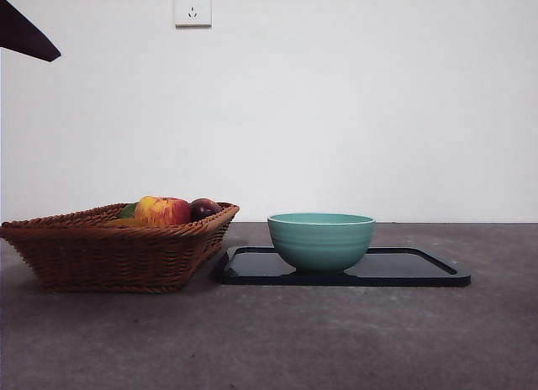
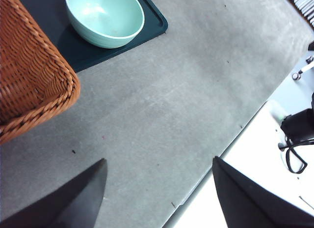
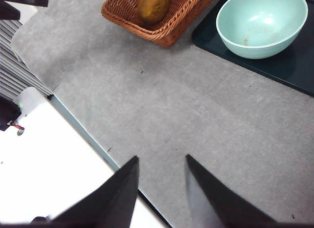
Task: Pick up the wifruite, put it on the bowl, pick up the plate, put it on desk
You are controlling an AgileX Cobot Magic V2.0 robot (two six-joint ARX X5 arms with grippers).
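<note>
The wifruite (image 3: 153, 6), a small brown oval fruit, lies in the wicker basket (image 3: 171, 21); I cannot make it out in the front view. The empty teal bowl (image 1: 321, 239) stands on a black rectangular plate (image 1: 420, 268) on the grey desk (image 1: 269, 339). The bowl also shows in the left wrist view (image 2: 105, 16) and the right wrist view (image 3: 262, 21). My left gripper (image 2: 159, 159) is open and empty above bare desk, apart from the bowl and basket. My right gripper (image 3: 162, 156) is open and empty above the desk's edge, apart from the basket.
The basket (image 1: 118, 247) stands left of the plate and holds a red-yellow apple (image 1: 164, 210) and a dark purple fruit (image 1: 204, 208). A black arm tip (image 1: 29, 37) shows at the top left. The desk edge (image 3: 98, 149) borders a white surface.
</note>
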